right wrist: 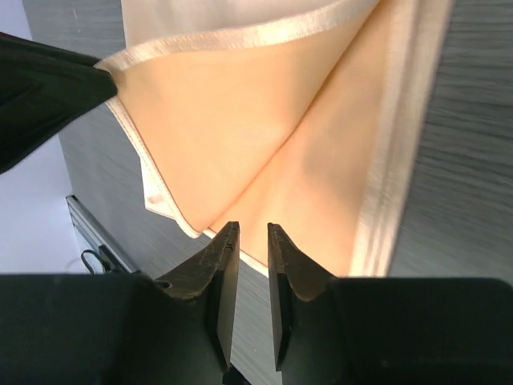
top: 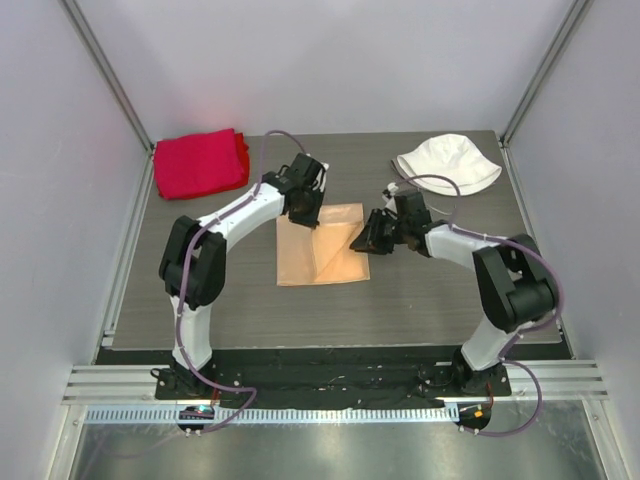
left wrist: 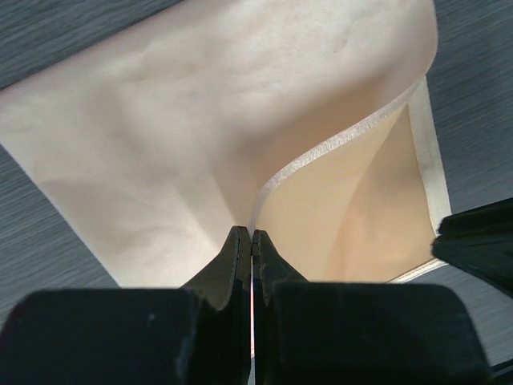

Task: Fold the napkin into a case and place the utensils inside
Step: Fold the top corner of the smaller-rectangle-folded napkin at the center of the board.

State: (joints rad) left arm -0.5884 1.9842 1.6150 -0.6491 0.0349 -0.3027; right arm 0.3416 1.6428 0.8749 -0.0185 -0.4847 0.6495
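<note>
1. Napkin [top: 318, 250] lies near the middle of the table [top: 430, 300], partly folded. One layer is turned over the rest, and a diagonal crease runs across it. The red cloth [top: 200, 163] and the white hat [top: 447, 163] sit at the far corners, well apart from it.
2. Left gripper [top: 306, 208] is at the napkin's far side, near the middle. In the left wrist view its jaws are pressed together with the thin cloth pinched between the tips, and the held layer stands up off the layer below.
3. Right gripper [top: 368, 240] is at the napkin's right side. Its jaws stand a narrow gap apart, with the tips right at the hem [right wrist: 240, 36]. No clamp on the cloth is visible there.
4. Handling, as a judgement: the satin looks thin, light and limp. It will likely sag between two holds and will not keep a crease unless pressed. The shiny surface looks slippery, so layers may slide over each other and a shallow pinch could slip off.
5. Best hold, as a judgement: grip on the stitched hem near a corner, where the doubled band gives more bite. Take the top layer only and keep both holds level so the fold line stays straight.
6. The case is not yet formed, and the utensils are not visible in any view.
</note>
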